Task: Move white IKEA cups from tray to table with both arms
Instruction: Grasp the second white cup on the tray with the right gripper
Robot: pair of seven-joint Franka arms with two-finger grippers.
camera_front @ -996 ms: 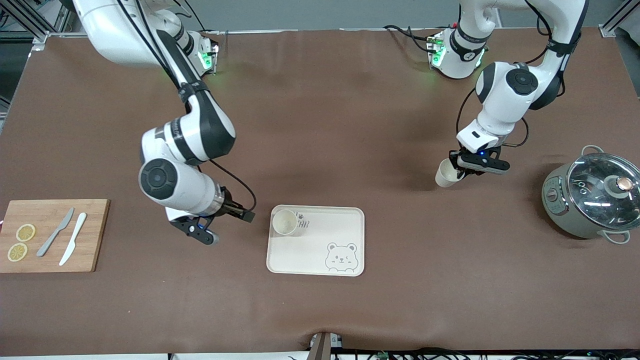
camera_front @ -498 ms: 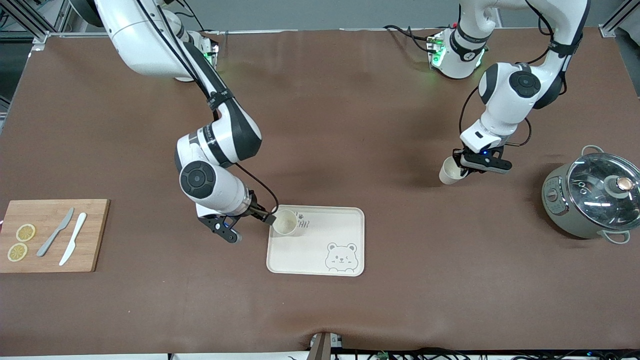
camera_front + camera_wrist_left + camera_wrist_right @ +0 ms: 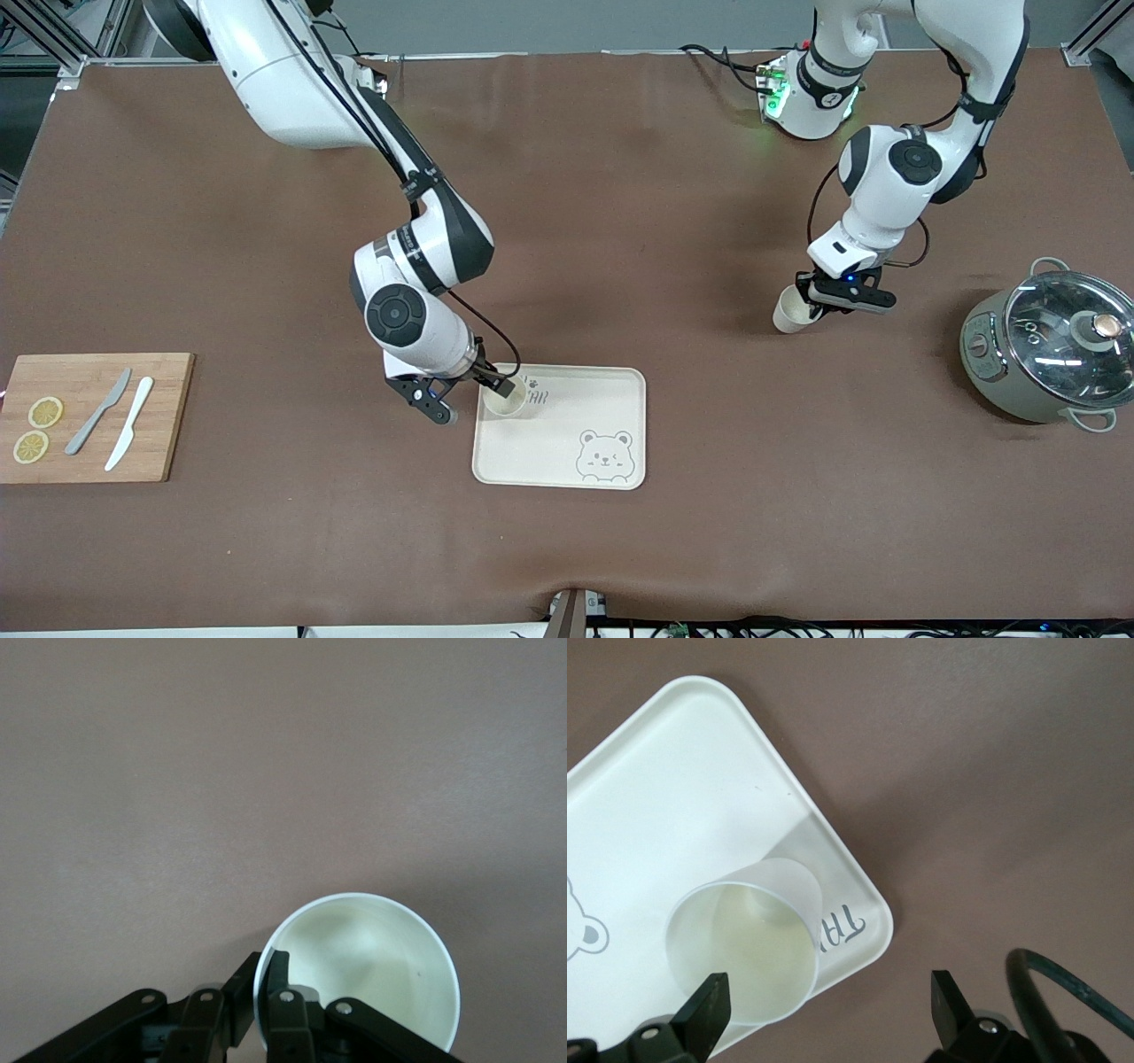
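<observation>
Your open right end effector could tip the tray's cup; the left end effector grips the other cup.

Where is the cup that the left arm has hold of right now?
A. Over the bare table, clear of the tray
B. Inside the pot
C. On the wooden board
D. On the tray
A: the left gripper pinches the rim of a cup over the brown table, toward the pot's end, well away from the tray, where the other cup sits.
</observation>
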